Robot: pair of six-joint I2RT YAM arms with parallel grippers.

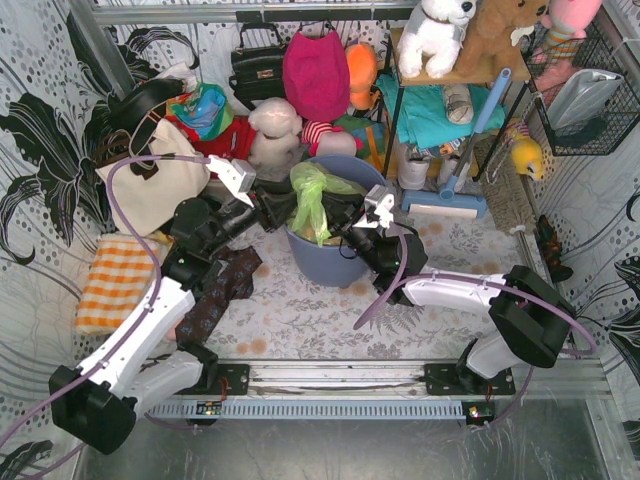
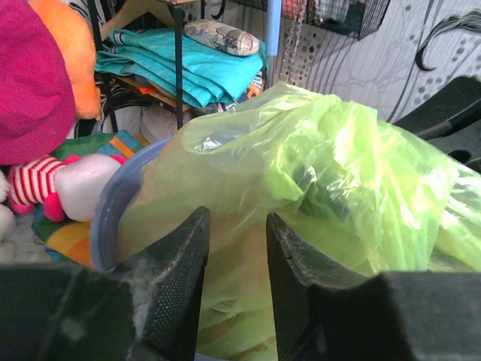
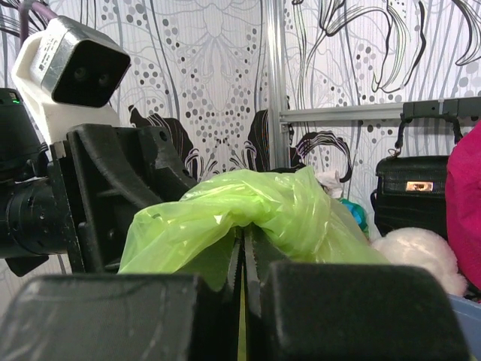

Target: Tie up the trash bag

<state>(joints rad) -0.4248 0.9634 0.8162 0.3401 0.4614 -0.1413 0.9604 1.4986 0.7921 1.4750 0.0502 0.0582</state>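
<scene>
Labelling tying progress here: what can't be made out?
- Knot: top view, the neck of the trash bag is too small to show one.
- Left gripper: left wrist view, film shows behind its open jaws; touch unclear.
- Contents: top view, the wall of the bin hides them; wrist views show only film.
- Right gripper: right wrist view, its own fingers hide how much film is pinched.
</scene>
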